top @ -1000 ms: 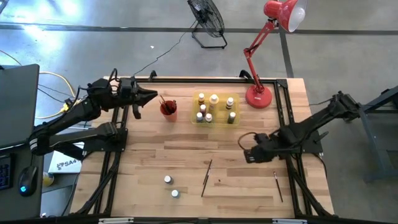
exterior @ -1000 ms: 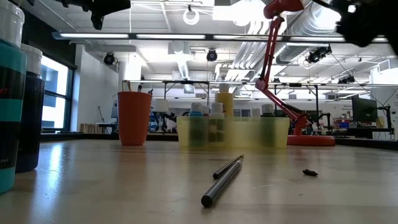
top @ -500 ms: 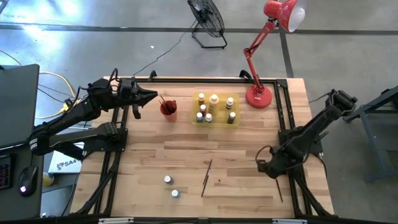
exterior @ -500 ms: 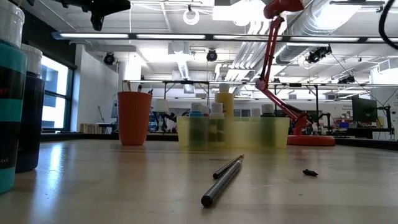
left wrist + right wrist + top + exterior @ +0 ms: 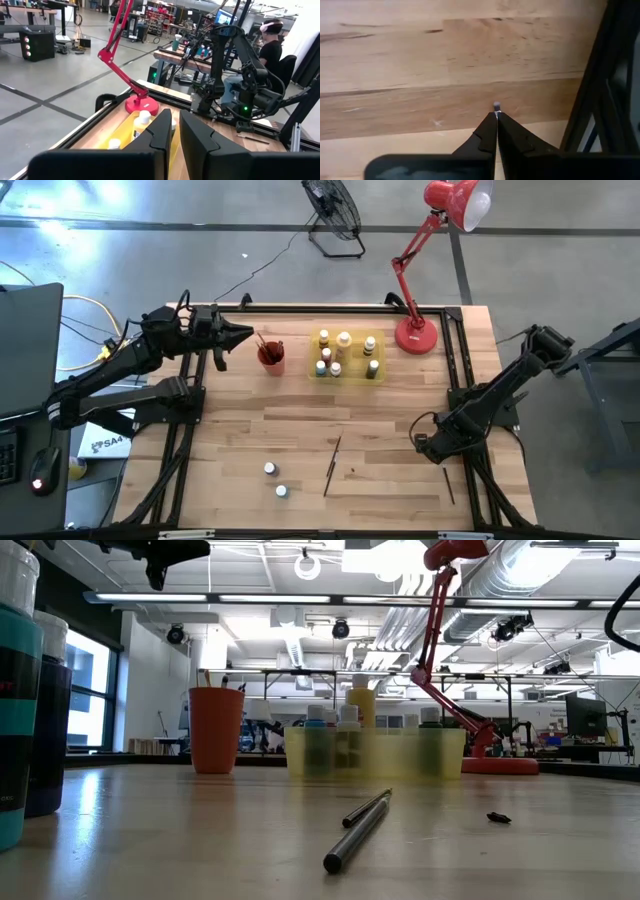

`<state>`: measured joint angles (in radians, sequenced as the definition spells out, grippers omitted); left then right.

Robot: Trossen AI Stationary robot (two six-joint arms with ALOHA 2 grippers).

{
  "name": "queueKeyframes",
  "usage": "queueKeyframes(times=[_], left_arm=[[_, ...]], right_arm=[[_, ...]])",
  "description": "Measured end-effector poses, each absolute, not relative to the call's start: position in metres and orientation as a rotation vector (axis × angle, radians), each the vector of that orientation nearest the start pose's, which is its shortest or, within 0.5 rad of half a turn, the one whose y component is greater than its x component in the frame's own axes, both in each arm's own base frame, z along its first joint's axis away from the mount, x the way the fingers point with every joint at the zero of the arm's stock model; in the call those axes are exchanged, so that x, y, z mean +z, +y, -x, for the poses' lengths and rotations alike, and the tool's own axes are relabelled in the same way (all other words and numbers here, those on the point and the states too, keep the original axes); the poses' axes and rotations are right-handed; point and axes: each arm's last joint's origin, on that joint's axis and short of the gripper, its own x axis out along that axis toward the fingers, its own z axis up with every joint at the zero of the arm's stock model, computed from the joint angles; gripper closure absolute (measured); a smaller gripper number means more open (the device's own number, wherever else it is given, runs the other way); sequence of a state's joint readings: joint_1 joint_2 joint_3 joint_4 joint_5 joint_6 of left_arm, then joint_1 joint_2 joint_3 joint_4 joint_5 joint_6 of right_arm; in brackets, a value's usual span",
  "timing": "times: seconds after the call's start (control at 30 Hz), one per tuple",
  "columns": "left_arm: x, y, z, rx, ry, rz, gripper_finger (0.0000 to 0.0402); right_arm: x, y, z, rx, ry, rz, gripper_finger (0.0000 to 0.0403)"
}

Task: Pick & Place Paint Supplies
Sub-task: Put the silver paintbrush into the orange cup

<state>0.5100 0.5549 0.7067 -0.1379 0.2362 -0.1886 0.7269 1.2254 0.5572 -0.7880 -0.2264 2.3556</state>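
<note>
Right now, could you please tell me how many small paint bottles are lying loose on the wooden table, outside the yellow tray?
2: two white-capped bottles near the front edge, one just behind the other.

Red desk lamp [image 5: 418, 332]; red cup [image 5: 270, 356]; yellow tray [image 5: 347, 370]; floor fan [image 5: 333, 208]

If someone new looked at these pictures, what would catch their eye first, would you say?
Probably the red desk lamp at the table's far edge, beside the yellow tray of small bottles and the red cup. Then the right claw, shut and low near a loose paintbrush.
</note>
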Motion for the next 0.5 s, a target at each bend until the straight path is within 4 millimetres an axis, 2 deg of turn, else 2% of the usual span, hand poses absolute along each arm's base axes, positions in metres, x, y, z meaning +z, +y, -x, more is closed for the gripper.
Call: queueKeyframes(times=[0.3, 0.5], left_arm=[[0.3397, 0.055, -0.112, 0.274, -0.034, 0.184, 0.0368], [0.3368, 0.0551, -0.1121, 0.278, -0.005, 0.199, 0.0368]], right_arm=[[0.1426, 0.1177, -0.1222, -1.154, 1.429, -1.406, 0.0314], [0.1406, 0.1178, -0.1223, -1.171, 1.43, -1.393, 0.0302]])
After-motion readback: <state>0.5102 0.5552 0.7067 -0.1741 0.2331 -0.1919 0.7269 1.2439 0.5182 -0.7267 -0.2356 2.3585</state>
